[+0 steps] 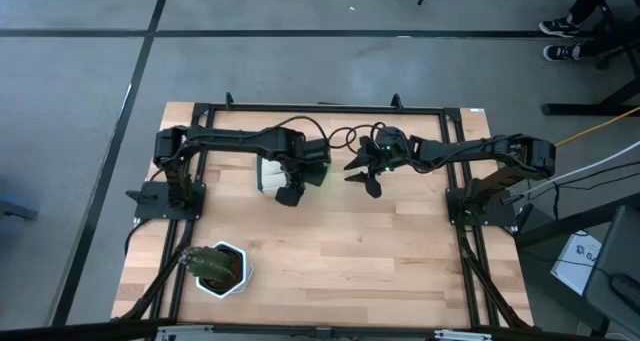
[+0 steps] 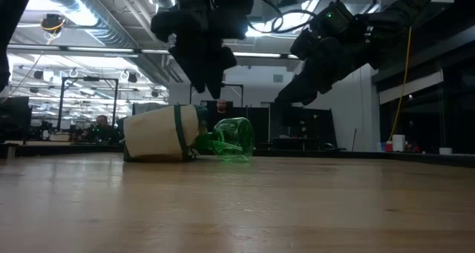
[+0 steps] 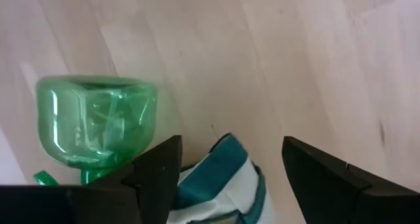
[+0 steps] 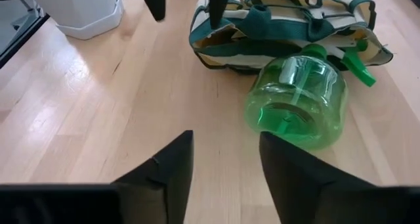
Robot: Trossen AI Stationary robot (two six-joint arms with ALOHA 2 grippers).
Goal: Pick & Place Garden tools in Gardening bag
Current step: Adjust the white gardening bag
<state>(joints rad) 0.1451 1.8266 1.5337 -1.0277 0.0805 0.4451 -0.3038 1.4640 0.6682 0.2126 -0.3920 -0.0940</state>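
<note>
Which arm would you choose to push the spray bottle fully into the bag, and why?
Probably the right. The right gripper hangs open on the spray bottle's base side, facing the gardening bag. The left gripper, also open, hovers above the bag's mouth, where the bottle's nozzle already rests.

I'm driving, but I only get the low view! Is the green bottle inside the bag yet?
Observer: Not really. The right wrist view shows the bottle lying on the table, with only its spray head at the mouth of the tipped-over bag.
Operator: Is anything holding it?
Observer: No. The left arm's fingers hang open above the bag's edge, and the right arm's fingers are open too, short of the bottle.
Operator: Anything else on the table?
Observer: A potted plant, on the left arm's side, well away from the bag.
</note>
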